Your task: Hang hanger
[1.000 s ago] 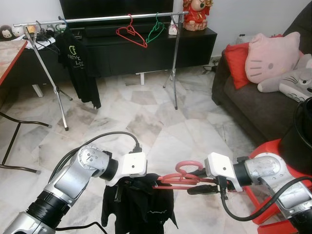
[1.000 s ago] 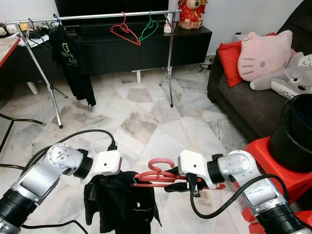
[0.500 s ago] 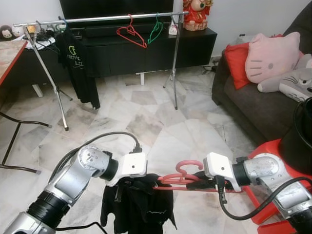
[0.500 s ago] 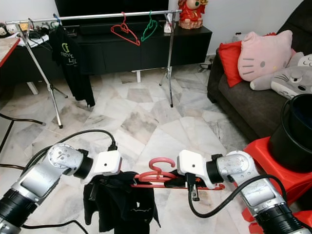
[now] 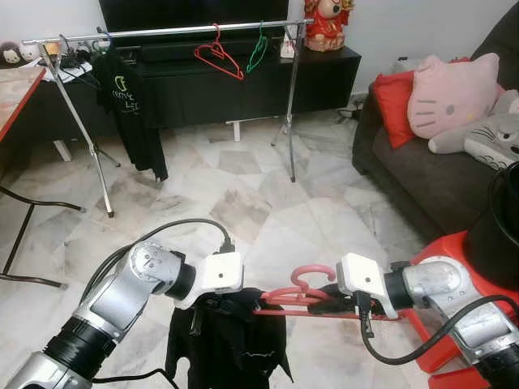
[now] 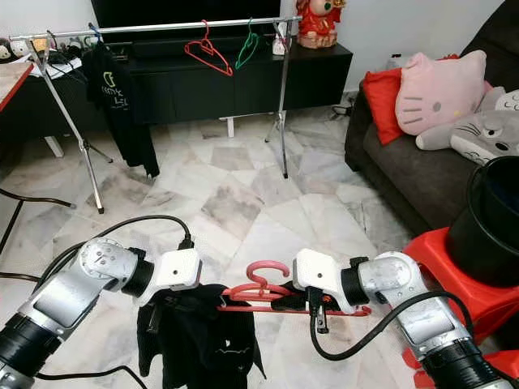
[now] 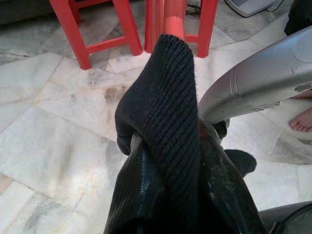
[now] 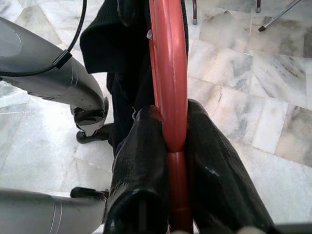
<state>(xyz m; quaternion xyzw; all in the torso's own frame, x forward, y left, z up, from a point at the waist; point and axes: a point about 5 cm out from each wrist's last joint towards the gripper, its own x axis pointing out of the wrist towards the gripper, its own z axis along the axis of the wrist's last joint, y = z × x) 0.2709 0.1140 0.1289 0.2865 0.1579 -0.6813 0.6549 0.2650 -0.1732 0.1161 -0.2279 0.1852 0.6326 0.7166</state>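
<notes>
A pink-red hanger (image 5: 302,292) is held level between my two arms, its hook turned up. My right gripper (image 5: 324,305) is shut on the hanger's bar (image 8: 168,87). A black garment (image 5: 231,344) hangs from the hanger's left end, and my left gripper (image 5: 217,308) is shut on its ribbed fabric (image 7: 168,141). Far ahead stands a metal clothes rail (image 5: 162,31) with a red hanger (image 5: 217,55), a green hanger (image 5: 259,50) and a black T-shirt (image 5: 130,105) on it.
A dark sofa (image 5: 430,174) with a pink cushion (image 5: 450,93) and a grey plush toy is at the right. A red stool (image 5: 454,324) and a black bucket (image 5: 507,227) sit close by my right arm. A low black TV cabinet (image 5: 243,81) stands behind the rail. A person's bare foot (image 7: 302,119) is on the tiles.
The hanger and my right gripper have shifted slightly to the left, toward the left gripper. The garment hangs as before.
</notes>
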